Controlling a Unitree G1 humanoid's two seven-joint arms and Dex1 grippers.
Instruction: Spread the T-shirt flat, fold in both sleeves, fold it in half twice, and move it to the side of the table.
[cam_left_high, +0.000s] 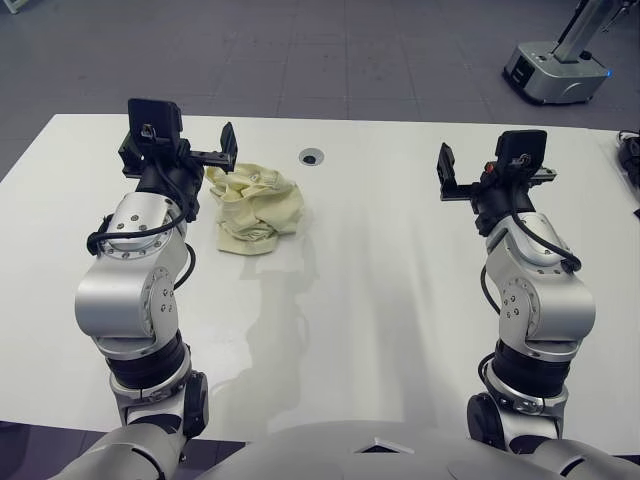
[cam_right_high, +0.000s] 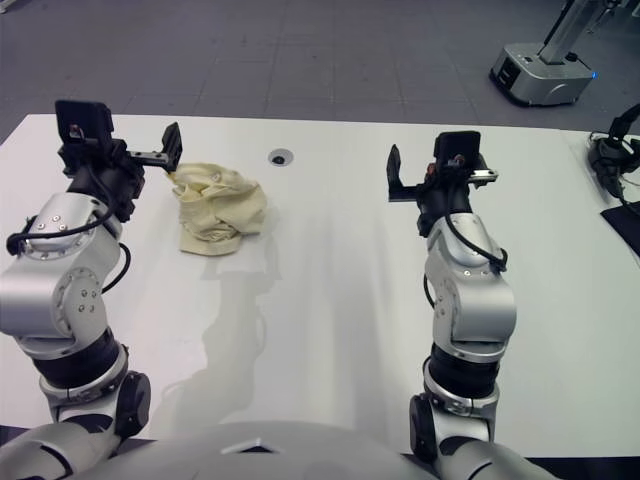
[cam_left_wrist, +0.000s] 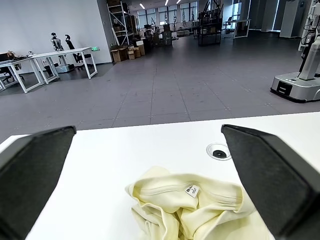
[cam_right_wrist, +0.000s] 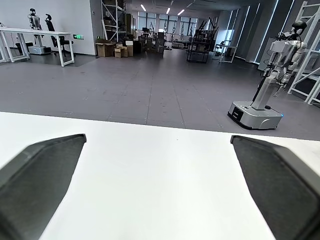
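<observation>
A pale yellow T-shirt (cam_left_high: 255, 208) lies crumpled in a heap on the white table (cam_left_high: 380, 280), left of the middle. My left gripper (cam_left_high: 180, 153) hovers just to the left of the heap, open wide. In the left wrist view its fingers (cam_left_wrist: 260, 170) stand far apart with the T-shirt (cam_left_wrist: 195, 210) low between them, collar label showing. My right gripper (cam_left_high: 495, 170) is open over bare table on the right, well away from the shirt. Nothing sits between its fingers (cam_right_wrist: 45, 175) in the right wrist view.
A round cable hole (cam_left_high: 312, 156) sits in the table just behind and to the right of the shirt. Black gear (cam_right_high: 612, 158) lies at the table's right edge. A wheeled robot base (cam_left_high: 555, 70) stands on the floor beyond the far right corner.
</observation>
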